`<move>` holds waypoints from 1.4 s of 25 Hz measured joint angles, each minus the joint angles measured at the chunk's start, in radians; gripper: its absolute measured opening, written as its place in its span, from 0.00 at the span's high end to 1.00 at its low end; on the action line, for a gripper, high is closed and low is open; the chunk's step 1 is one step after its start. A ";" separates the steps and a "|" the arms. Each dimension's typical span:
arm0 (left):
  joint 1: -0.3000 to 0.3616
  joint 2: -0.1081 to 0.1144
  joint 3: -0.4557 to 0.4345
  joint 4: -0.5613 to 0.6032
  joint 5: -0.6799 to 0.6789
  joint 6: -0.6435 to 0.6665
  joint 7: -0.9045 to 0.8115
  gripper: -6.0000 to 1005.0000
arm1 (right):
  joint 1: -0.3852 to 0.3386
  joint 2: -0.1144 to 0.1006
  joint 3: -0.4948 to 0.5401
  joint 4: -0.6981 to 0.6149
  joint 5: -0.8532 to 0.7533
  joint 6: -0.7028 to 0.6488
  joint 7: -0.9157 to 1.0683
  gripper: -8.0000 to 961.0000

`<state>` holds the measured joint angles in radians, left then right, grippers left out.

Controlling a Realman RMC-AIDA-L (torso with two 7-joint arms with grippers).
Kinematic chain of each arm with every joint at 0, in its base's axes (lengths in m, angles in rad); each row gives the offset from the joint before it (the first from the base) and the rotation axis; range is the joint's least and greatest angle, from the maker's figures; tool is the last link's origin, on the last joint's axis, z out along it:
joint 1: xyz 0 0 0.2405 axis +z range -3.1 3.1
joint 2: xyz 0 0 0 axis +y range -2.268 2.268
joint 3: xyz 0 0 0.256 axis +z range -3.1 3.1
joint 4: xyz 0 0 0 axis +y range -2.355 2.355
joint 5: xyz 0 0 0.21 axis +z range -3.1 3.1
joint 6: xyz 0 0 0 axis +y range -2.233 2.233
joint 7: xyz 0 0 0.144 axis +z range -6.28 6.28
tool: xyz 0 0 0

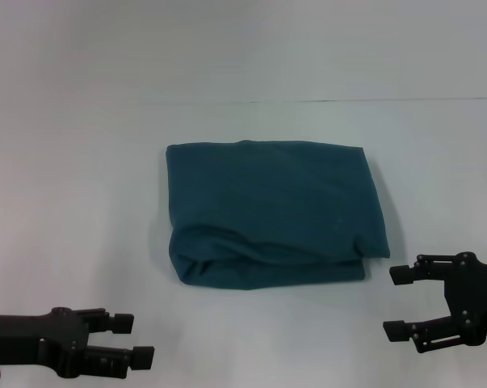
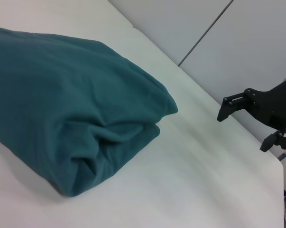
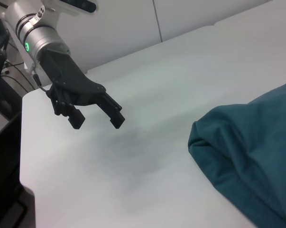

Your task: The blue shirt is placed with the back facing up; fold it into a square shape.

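Note:
The blue shirt [image 1: 271, 212] lies folded into a rough square bundle in the middle of the white table, its near edge bunched with loose folds. It also shows at the left of the left wrist view as a teal shirt [image 2: 62, 109] and shows at one side in the right wrist view as the same shirt [image 3: 256, 156]. My left gripper [image 1: 130, 338] hovers open near the front left, apart from the cloth. My right gripper [image 1: 398, 301] stands open at the front right, just off the shirt's near right corner. Both hold nothing.
The white table [image 1: 81, 242] stretches around the shirt, with its far edge meeting a pale wall [image 1: 243, 48]. In the right wrist view the table's corner edge [image 3: 24, 156] drops off beside the left arm.

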<state>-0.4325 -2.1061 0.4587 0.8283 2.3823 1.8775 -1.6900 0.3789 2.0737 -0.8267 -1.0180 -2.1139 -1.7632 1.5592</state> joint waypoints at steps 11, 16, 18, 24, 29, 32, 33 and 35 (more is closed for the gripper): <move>0.001 0.000 0.001 0.000 0.004 -0.002 0.002 0.07 | -0.003 0.003 0.002 -0.002 0.000 -0.003 0.001 0.04; 0.000 0.001 0.002 0.000 0.011 0.018 0.005 0.07 | -0.004 0.003 0.002 -0.009 0.004 -0.025 0.003 0.04; -0.006 0.005 0.002 0.000 0.012 0.053 0.019 0.07 | -0.002 0.002 0.005 -0.009 0.005 -0.042 0.001 0.04; -0.020 0.013 0.003 -0.001 0.008 0.156 0.049 0.07 | 0.005 -0.009 0.023 -0.009 0.012 -0.138 0.001 0.04; -0.025 0.015 0.011 -0.002 0.008 0.169 0.045 0.07 | 0.010 -0.013 0.069 -0.009 0.017 -0.207 0.000 0.04; -0.033 0.016 0.014 -0.004 0.005 0.170 0.045 0.07 | 0.007 -0.014 0.074 -0.010 0.017 -0.217 -0.003 0.04; -0.035 0.016 0.014 -0.005 0.003 0.170 0.045 0.07 | 0.007 -0.014 0.075 -0.010 0.017 -0.218 -0.005 0.04; -0.038 0.018 0.012 -0.005 -0.003 0.170 0.043 0.07 | 0.004 -0.014 0.075 -0.010 0.017 -0.218 -0.011 0.04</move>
<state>-0.4707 -2.0882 0.4709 0.8230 2.3797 2.0476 -1.6466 0.3827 2.0600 -0.7517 -1.0277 -2.0969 -1.9809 1.5479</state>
